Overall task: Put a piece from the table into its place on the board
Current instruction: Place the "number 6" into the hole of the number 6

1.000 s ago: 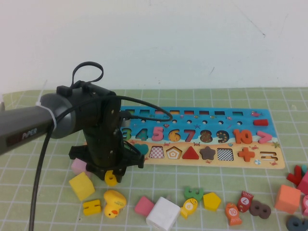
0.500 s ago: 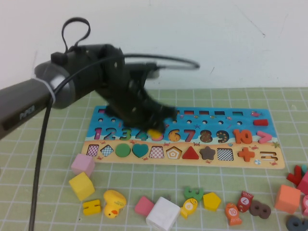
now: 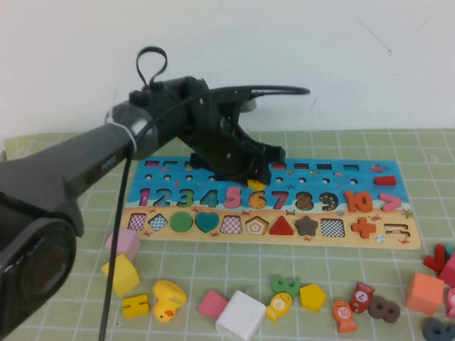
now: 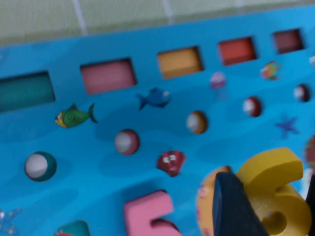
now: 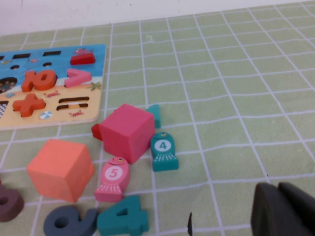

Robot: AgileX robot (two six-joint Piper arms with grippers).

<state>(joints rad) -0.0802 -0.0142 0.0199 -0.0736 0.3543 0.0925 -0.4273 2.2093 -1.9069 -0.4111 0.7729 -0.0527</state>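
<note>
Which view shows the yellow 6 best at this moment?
The left wrist view: the yellow 6 fills the corner, held in the left tool over the board. The high view shows only a yellow sliver; the right wrist view shows none.

The light green table with white grid lines (image 3: 298,263) carries the flat rectangular wooden puzzle board (image 3: 398,238) toward its far edge. Along the near edge lie loose pieces: a yellow cube (image 3: 121,274), a yellow duck-shaped piece (image 3: 169,300), a white cube (image 3: 240,315) and an orange cube (image 3: 424,293).
</note>
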